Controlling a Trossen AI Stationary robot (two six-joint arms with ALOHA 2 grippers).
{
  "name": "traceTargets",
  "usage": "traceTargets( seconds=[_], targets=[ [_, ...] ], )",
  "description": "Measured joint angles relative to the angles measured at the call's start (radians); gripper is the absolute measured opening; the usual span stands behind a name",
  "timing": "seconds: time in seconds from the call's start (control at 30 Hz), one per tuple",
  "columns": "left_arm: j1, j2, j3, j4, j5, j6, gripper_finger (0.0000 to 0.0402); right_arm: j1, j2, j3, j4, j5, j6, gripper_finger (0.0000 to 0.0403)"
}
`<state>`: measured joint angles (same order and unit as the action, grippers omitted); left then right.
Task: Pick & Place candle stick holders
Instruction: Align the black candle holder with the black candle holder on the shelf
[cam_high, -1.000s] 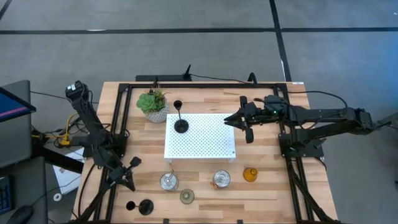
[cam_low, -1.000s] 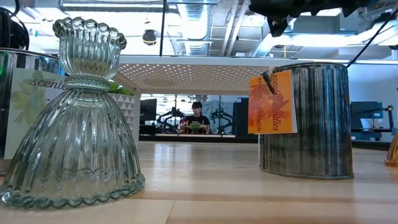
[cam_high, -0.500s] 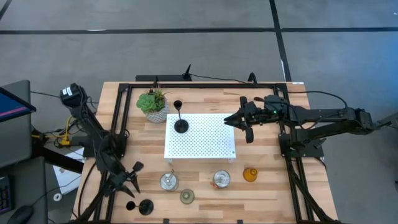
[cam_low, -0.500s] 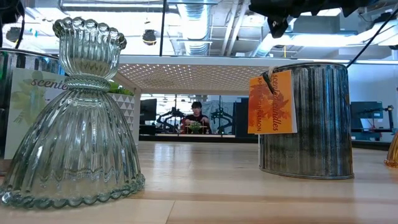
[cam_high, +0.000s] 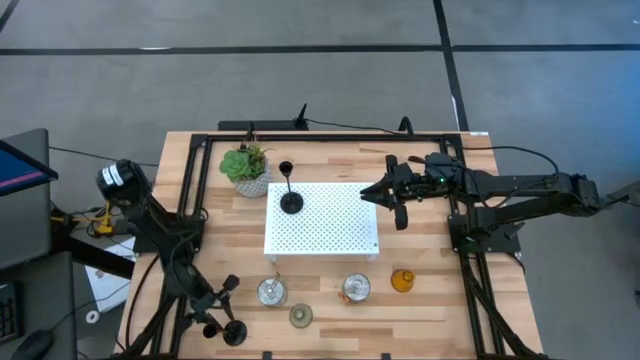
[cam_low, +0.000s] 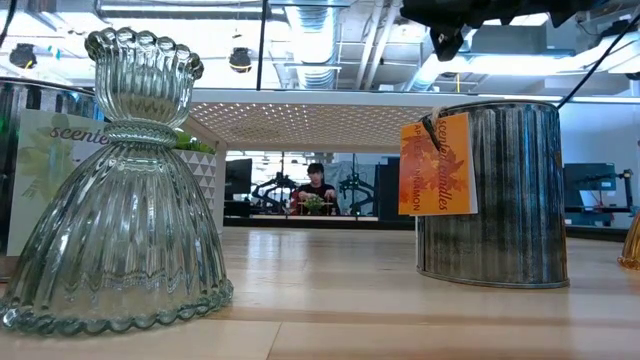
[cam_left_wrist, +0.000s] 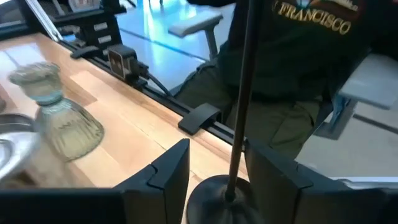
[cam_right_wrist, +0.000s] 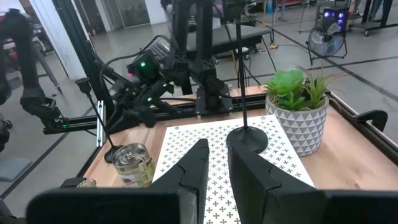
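At the near edge of the counter (cam_high: 330, 325), the left end effector (cam_high: 222, 300) stands over the near left corner with its fingers spread to either side of a black thin-stemmed candle stick holder (cam_high: 232, 332). In the left wrist view the stem (cam_left_wrist: 241, 99) rises through the gap between the two fingers (cam_left_wrist: 168, 177) without touching either, and the round base (cam_left_wrist: 217, 198) rests flat on the wood; this spacing suggests an approach for a grasp on the stem, which is the narrowest part available. Just beside it in the near row stand the pale green holder (cam_high: 300, 316), two silvery metal cups (cam_high: 271, 291) (cam_high: 355, 288) and the amber glass holder (cam_high: 402, 281), all upright and apart from one another, so each can be taken singly. In the low view the pale green ribbed holder (cam_low: 118, 190) and a metal cup with an orange label (cam_low: 495, 190) rest on their bases. Behind this row lies the white perforated platform (cam_high: 330, 225), apparently the placement surface, since one black holder (cam_high: 290, 199) already stands upright at its far left corner. The potted plant (cam_high: 247, 168) sits just beyond that corner on the counter. The right end effector (cam_high: 395, 200) hangs over the platform's right edge with its fingers nearly together and nothing between them, evidently waiting. A person in dark clothing (cam_left_wrist: 292, 68) sits beside the counter edge.
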<state>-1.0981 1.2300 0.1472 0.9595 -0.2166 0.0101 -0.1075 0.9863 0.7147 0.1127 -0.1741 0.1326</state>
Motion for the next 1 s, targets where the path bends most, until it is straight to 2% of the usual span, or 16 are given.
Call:
traceTargets(
  seconds=[0.17, 0.4, 1.0],
  targets=[
    [0.000, 0.082, 0.057, 0.007, 0.027, 0.000, 0.0144, 0.001, 0.000, 0.000, 0.000, 0.000, 0.000, 0.0053],
    [0.000, 0.118, 0.089, 0.015, 0.039, -0.074, 0.0123, 0.002, 0.000, 0.000, -0.001, 0.000, 0.000, 0.0053],
    [-0.001, 0.112, 0.089, 0.027, 0.030, -0.112, 0.0014, 0.002, 0.000, 0.000, -0.008, 0.000, -0.008, 0.0053]
  ],
)
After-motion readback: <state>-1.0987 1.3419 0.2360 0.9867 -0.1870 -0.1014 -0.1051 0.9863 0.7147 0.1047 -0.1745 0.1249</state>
